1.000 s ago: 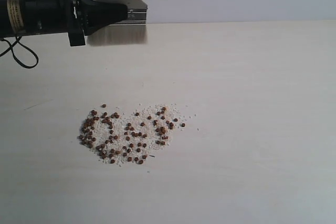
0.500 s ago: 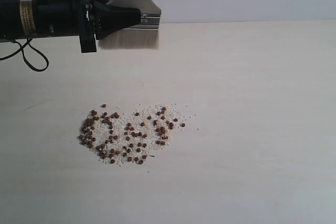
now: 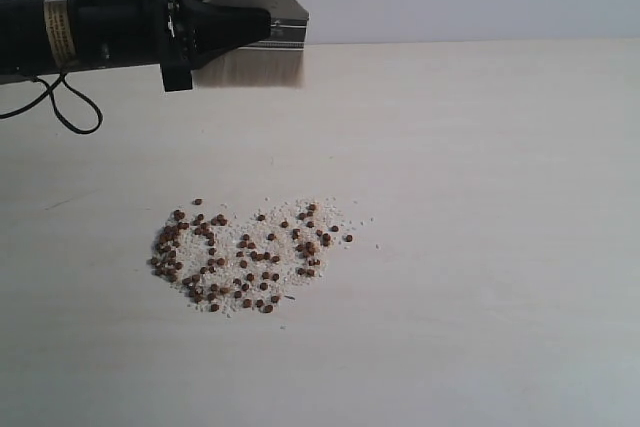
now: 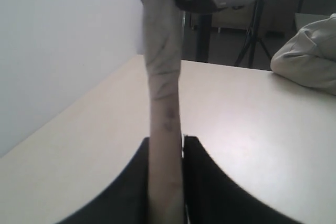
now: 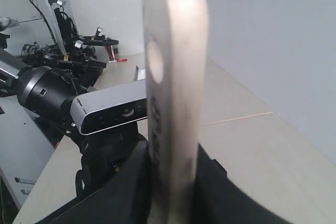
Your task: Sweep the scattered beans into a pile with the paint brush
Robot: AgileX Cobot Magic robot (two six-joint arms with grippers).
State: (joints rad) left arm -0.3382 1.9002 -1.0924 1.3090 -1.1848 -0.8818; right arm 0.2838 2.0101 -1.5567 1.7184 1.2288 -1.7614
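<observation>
The beans (image 3: 245,257) lie as a loose patch of reddish-brown dots and pale crumbs on the table, left of its middle. The paint brush (image 3: 262,32) hangs upright over the far edge, well behind the beans, its cream bristles (image 3: 255,69) pointing down and blurred. My left gripper (image 3: 258,23) is shut on the brush at the ferrule; in the left wrist view the paint brush (image 4: 164,87) stands edge-on between the left gripper (image 4: 166,145) jaws. My right gripper (image 5: 171,156) is closing on the wooden handle (image 5: 173,56), whose end hole shows.
The pale table (image 3: 480,197) stretches wide to the right of the beans and in front of them. A white wall runs behind its far edge. A black cable (image 3: 55,112) loops under the left arm. A pale cloth bundle (image 4: 307,51) lies on the table.
The left arm and the brush have shifted to the right along the far edge. In the last half second the brush has barely moved. The beans lie as before.
</observation>
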